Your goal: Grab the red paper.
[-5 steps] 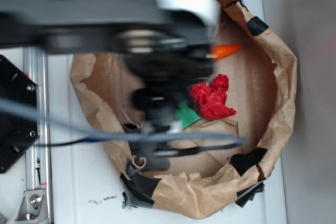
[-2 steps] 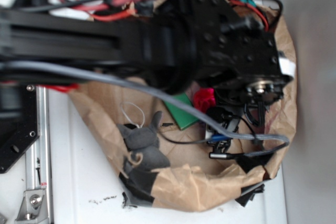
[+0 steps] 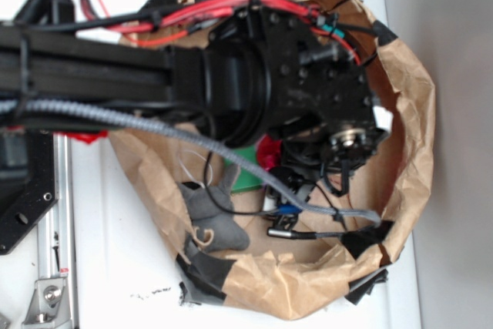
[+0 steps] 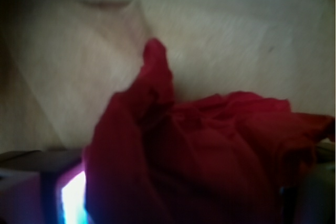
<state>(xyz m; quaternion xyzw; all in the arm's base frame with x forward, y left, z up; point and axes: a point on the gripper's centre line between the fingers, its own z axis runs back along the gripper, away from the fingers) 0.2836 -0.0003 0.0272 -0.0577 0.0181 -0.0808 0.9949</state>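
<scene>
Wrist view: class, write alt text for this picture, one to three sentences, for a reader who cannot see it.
A crumpled wad of red paper fills the lower half of the blurred close-up, one peak poking up at centre. Behind it lies pale brown paper with creases. Dark gripper parts edge the bottom corners, with a bright glow at lower left.

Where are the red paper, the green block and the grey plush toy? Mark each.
red paper [image 4: 210, 150]: wrist view, crumpled middle.
green block [image 3: 248, 178]: exterior view, sliver below the arm.
grey plush toy [image 3: 212, 217]: exterior view, body.
</scene>
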